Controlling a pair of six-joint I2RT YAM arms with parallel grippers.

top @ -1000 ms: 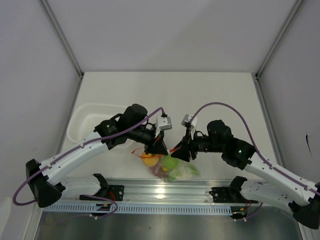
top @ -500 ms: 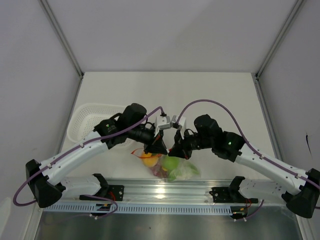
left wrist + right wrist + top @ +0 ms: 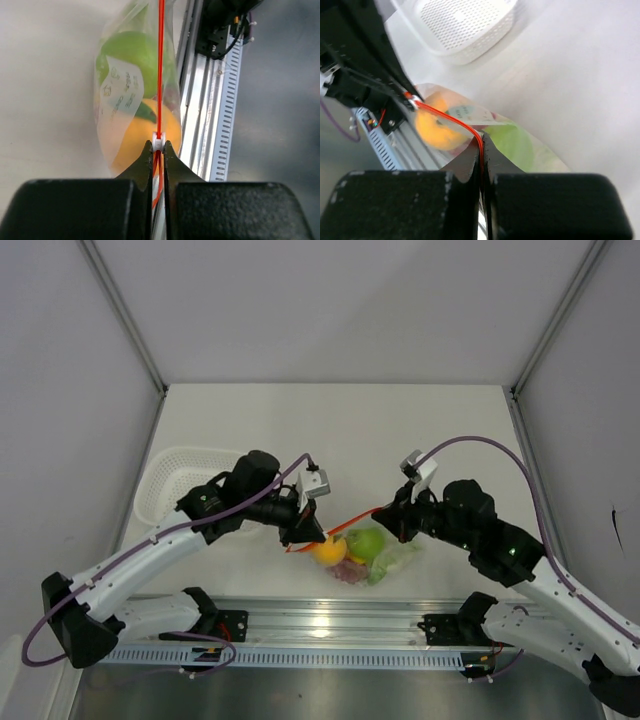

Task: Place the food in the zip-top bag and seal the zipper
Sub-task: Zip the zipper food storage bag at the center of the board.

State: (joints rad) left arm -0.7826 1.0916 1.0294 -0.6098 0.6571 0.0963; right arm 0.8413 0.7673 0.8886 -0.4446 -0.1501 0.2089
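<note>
The zip-top bag, a clear, floppy plastic pouch with small printed marks on its film, sits low over the near part of the pale matte table, just ahead of the ribbed aluminium rail, and is slung by its mouth between the two arms. Whether its bottom rests on the table I cannot tell. The zipper, a thin red-orange strip, runs as a straight slanted line from one arm to the other. The left gripper is pinched shut on the strip's lower end, its black tapered fingertips meeting just beside a small white tab. The right gripper is clamped on the higher end. Holding both ends apart seems meant to pull the limp mouth taut, so the two lips lie flat together and can be pressed shut. Inside, the film sags around a smooth round orange, a glossy green apple and knobbly red-purple grapes. The strip reads as a single fine line in the left wrist view, so the seal looks well advanced, though not certainly complete. A white perforated plastic basket stands well apart on the left.
</note>
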